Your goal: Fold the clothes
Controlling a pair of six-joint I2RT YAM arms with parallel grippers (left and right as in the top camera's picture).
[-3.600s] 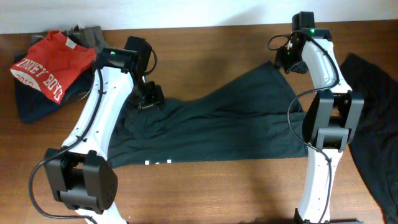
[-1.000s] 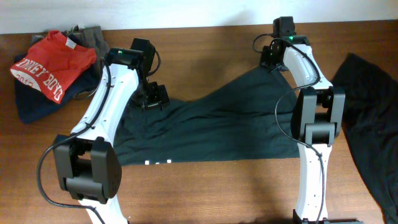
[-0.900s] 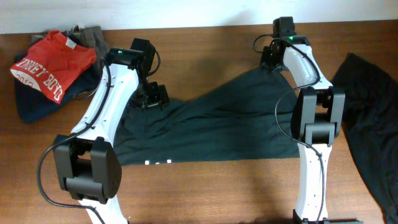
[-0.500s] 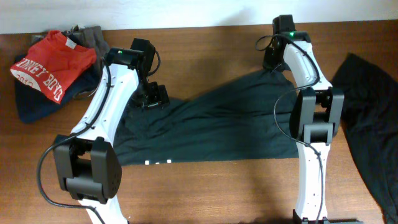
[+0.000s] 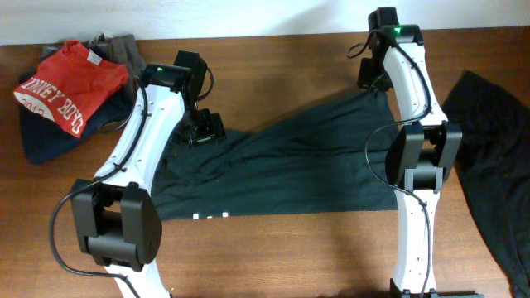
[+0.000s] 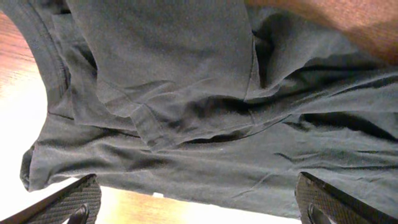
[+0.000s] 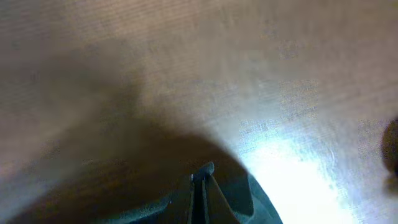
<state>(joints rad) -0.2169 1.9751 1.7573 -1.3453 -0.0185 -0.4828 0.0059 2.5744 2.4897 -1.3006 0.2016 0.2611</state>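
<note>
The black T-shirt (image 5: 290, 165) lies crumpled across the middle of the table, with a bit of white lettering (image 5: 211, 218) showing at its front edge. My left gripper (image 5: 203, 128) hovers over the shirt's left part. In the left wrist view its fingers (image 6: 78, 199) stand wide open above the wrinkled fabric (image 6: 186, 93), with nothing between them. My right gripper (image 5: 370, 83) is at the shirt's back right corner. The right wrist view shows the right gripper (image 7: 199, 196) shut, with dark cloth pinched in it.
A pile of clothes sits at the back left: a red shirt with white lettering (image 5: 62, 87) on a navy one (image 5: 45, 145), with grey fabric (image 5: 124, 48) behind. Another black garment (image 5: 493, 157) lies at the right edge. Bare wood (image 5: 273, 257) shows in front.
My right gripper has shut on the shirt's back right corner. The left arm has stayed put.
</note>
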